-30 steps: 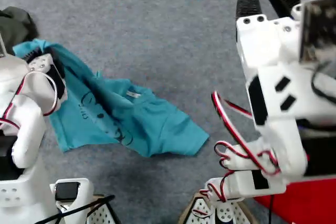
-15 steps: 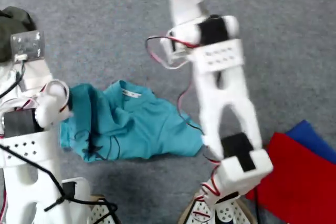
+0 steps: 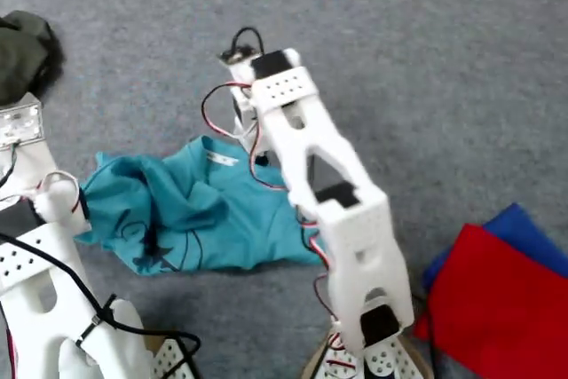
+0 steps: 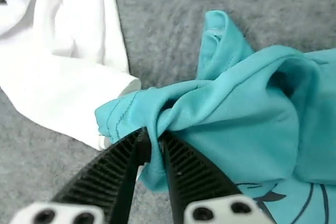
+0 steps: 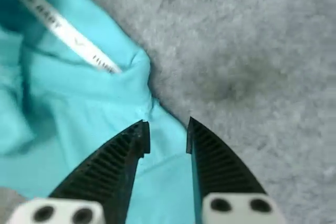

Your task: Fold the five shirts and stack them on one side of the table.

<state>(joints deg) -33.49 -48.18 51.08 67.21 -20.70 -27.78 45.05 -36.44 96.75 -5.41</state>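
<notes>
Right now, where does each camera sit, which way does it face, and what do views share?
High view: fixed above the table, facing down at the teal shirt, left arm and right arm.
Left wrist view: on the left arm, along the left gripper, shut on the teal shirt.
Right wrist view: on the right arm, down past the open right gripper at the collar.
All share the teal shirt.

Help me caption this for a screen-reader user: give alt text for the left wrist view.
The left gripper, black with ribbed fingers, is shut on a bunched fold of a crumpled teal fabric shirt. A white cloth garment lies against the shirt's edge on the grey felt-like table.
</notes>
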